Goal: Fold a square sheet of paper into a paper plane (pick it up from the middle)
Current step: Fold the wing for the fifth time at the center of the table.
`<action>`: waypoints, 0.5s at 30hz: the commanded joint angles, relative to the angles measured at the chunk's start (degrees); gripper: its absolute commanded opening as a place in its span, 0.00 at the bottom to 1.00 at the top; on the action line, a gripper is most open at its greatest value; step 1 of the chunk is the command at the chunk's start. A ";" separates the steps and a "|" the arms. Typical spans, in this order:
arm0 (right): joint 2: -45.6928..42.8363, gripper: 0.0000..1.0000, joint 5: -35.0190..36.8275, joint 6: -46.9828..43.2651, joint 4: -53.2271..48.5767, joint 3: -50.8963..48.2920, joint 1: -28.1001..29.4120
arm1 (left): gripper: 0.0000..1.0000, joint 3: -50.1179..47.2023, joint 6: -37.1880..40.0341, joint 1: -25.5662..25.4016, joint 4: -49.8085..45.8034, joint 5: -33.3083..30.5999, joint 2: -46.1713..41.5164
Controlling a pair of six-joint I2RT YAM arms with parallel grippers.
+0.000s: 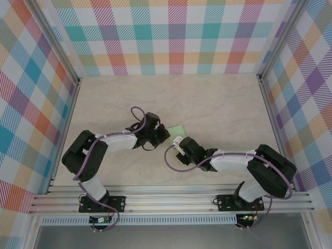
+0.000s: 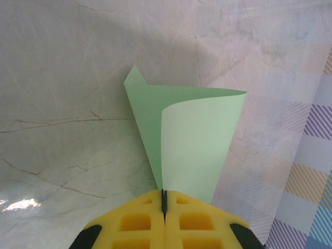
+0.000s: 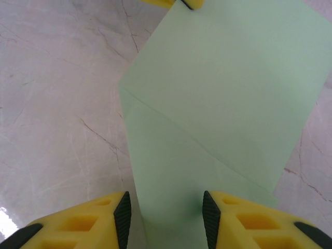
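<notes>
- Item: sheet of paper (image 2: pixel 192 140), pale green; judged thin, light and floppy, and it creases readily.
- Location: over the middle of the table (image 2: pixel 62 78), curled.
- Your left gripper (image 2: pixel 164 199): clenched on the paper's narrow end.
- Your right gripper (image 3: pixel 166 210): jaws apart, straddling the paper; take the near edge there, gently.

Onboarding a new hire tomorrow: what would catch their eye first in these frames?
The pale-green sheet of paper, curled over on itself in the middle of the table, pinched at one end by the shut left tool. Next, the right tool, open, with the sheet lying between its yellow fingers.
</notes>
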 commanded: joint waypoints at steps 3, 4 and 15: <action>0.95 0.37 1.85 -1.09 2.44 0.96 0.55 | 0.00 1.71 1.18 0.94 -1.30 0.62 -0.66; 1.14 0.36 2.01 -0.96 2.42 1.10 0.54 | 0.00 1.71 1.18 0.90 -1.29 0.57 -0.67; 2.96 0.31 3.43 0.59 2.69 1.51 0.54 | 0.00 2.23 1.40 1.34 -2.06 0.79 -0.57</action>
